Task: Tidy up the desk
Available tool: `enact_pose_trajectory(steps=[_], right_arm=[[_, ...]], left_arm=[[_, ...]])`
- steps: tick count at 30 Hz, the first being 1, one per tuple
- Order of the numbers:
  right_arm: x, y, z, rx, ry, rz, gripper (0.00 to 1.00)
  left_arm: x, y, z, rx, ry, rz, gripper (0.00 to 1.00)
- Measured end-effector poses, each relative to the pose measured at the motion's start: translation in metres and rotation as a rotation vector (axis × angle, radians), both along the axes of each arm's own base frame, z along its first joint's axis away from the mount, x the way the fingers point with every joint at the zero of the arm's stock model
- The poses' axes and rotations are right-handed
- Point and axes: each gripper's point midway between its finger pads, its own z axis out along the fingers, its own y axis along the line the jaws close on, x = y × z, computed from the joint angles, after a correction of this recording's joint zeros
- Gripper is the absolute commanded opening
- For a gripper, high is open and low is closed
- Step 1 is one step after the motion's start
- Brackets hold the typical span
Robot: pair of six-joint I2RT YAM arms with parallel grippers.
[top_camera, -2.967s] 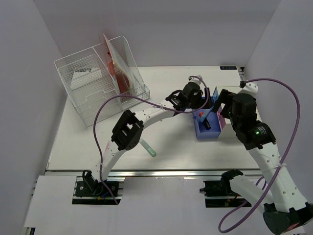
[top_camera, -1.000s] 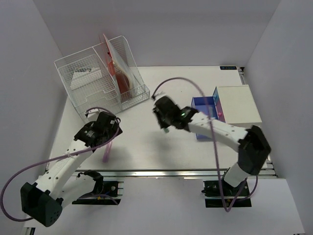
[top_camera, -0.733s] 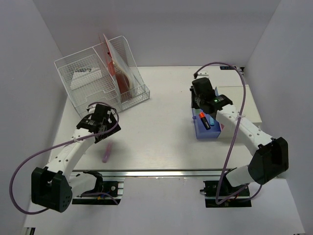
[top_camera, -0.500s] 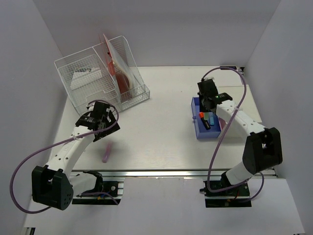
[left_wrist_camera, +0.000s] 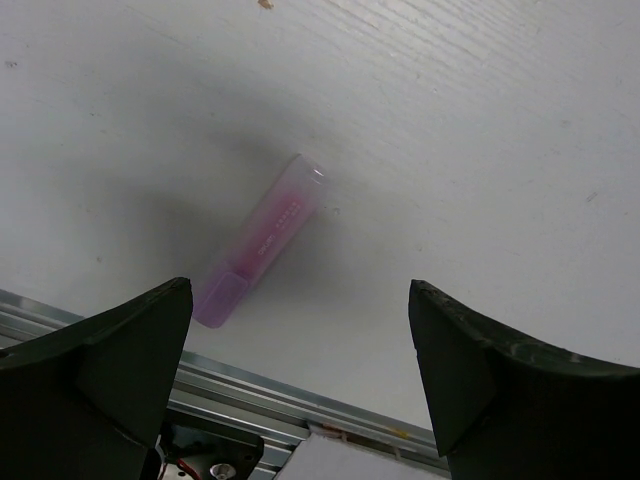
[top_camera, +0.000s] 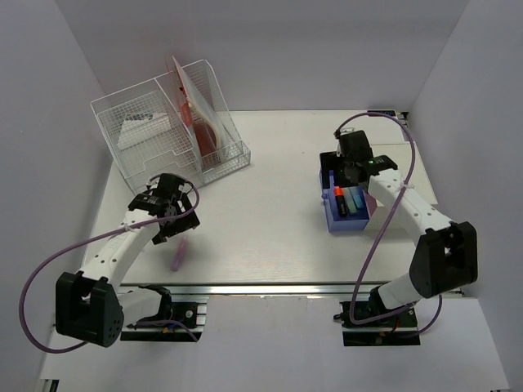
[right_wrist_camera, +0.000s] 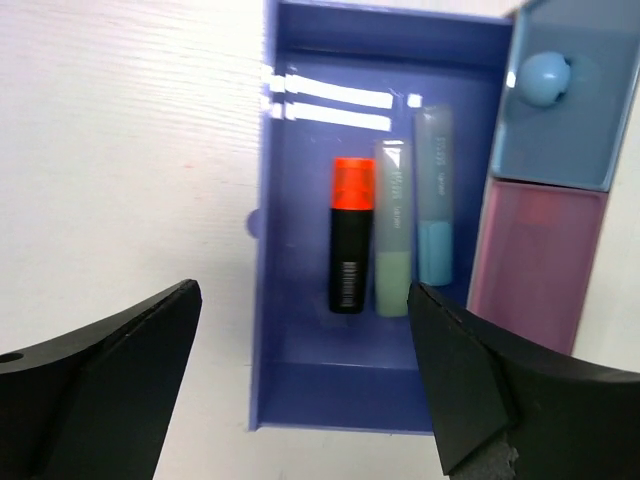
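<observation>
table (top_camera: 270, 233): white, spans the view under both arms; silver rail along its near edge.
left pincer (left_wrist_camera: 298, 292): fingers wide, nothing held; hovers over pink marker (left_wrist_camera: 262, 243).
pink marker: flat on table at left, near the rail, clear of both fingers.
right pincer (right_wrist_camera: 302, 292): fingers wide, nothing held; above drawer (right_wrist_camera: 300, 400).
drawer: purple, open, at right of table; holds orange marker (right_wrist_camera: 350, 235), green marker (right_wrist_camera: 392, 230) and blue marker (right_wrist_camera: 434, 195) side by side; the first two seem to touch.
organizer (top_camera: 159, 143): wire mesh, back left.
</observation>
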Motion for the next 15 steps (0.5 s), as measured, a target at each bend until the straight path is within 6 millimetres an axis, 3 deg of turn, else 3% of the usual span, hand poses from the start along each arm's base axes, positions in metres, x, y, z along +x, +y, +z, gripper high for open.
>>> enact_pose_trajectory(steps=[7, 15], right_arm=[[-0.003, 0.017, 0.03, 0.103, -0.072, 0.07, 0.89], [-0.006, 0.023, 0.026, 0.127, -0.055, 0.091, 0.89]], left_arm=[[-0.008, 0.001, -0.023, 0.013, 0.086, -0.001, 0.98], [-0.014, -0.003, -0.049, 0.014, 0.195, -0.027, 0.86]])
